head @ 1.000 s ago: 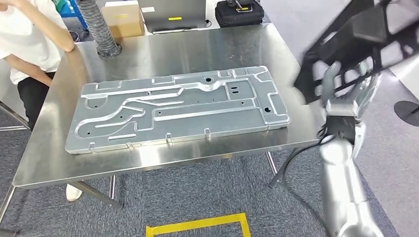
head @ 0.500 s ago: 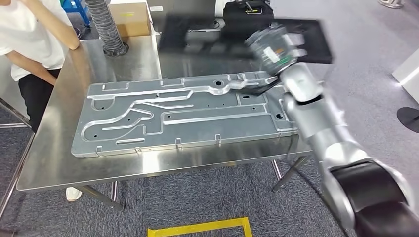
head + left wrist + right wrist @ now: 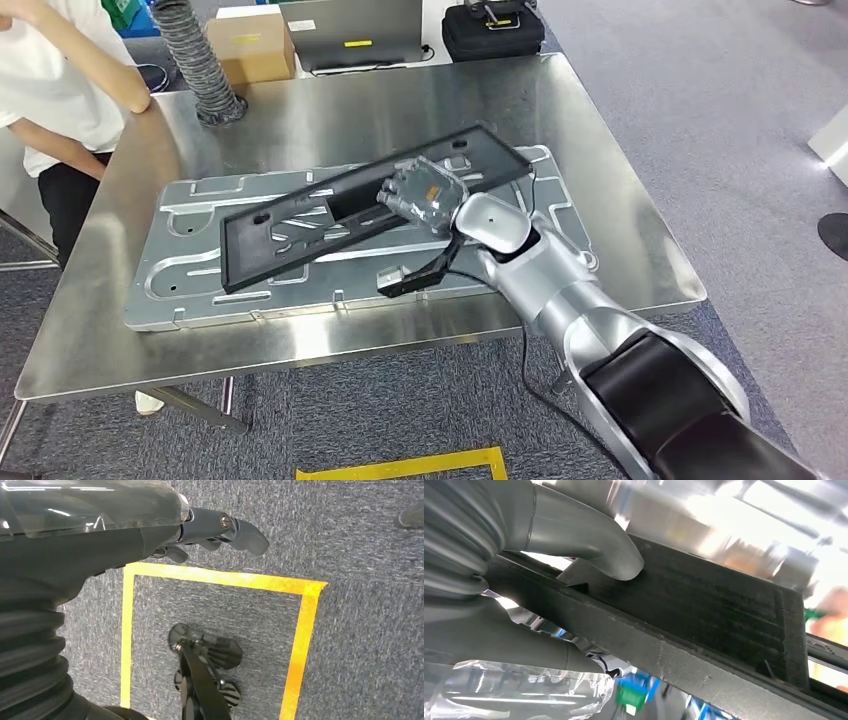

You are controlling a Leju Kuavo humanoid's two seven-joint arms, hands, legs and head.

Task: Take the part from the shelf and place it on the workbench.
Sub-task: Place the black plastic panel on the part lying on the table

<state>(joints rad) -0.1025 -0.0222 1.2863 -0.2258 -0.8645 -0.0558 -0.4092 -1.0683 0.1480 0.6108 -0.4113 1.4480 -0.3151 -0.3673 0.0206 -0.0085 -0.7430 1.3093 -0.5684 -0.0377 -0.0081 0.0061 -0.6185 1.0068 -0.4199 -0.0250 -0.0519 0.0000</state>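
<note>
Part point(image 3: 350, 205): black flat frame held in the air slantwise above the grey metal plate point(image 3: 180, 290) on my counter point(image 3: 620, 230).
Right hand point(image 3: 425, 192): I see it clamped on the part's long edge near the middle; in the right wrist view the thumb point(image 3: 589, 540) presses one face of the part, fingers below.
Left hand point(image 3: 210, 530): hangs over grey carpet and a yellow tape outline point(image 3: 215, 577), fingers slightly curled, holding nothing.
Far side: a ribbed hose point(image 3: 195, 60), a cardboard box point(image 3: 250, 42), a black case point(image 3: 492, 30).
Person point(image 3: 50, 90): sitting at the counter's far left corner.
</note>
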